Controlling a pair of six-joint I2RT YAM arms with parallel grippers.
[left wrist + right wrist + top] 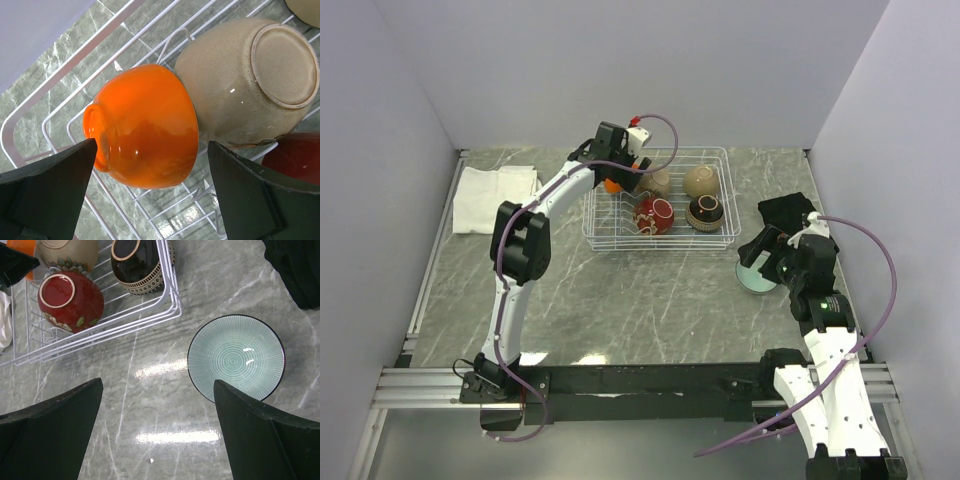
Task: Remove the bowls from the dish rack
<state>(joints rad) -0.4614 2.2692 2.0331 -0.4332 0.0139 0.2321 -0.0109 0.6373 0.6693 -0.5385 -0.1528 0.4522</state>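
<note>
The right gripper [158, 384] has its fingers wide apart over the marble table [150, 440]. The pale green bowl [236, 358] stands upright on the table, near the corner of the dish rack [172, 305]. In the rack the dark red bowl [70, 300], the black-brown bowl [141, 265] and a tan bowl [67, 252] lie bottom up.

Left arm [520, 240] stretched far, right arm [825, 350] tucked short.
Left gripper [152, 145] tips downward with fingers spread wide; right gripper [158, 384] slants even more, its fingers equally parted.

Bright, even light from above; shadows are soft. White glare streaks the counter [150, 405] and sheens the orange bowl [150, 125], whose near edge seems slightly blurred.
</note>
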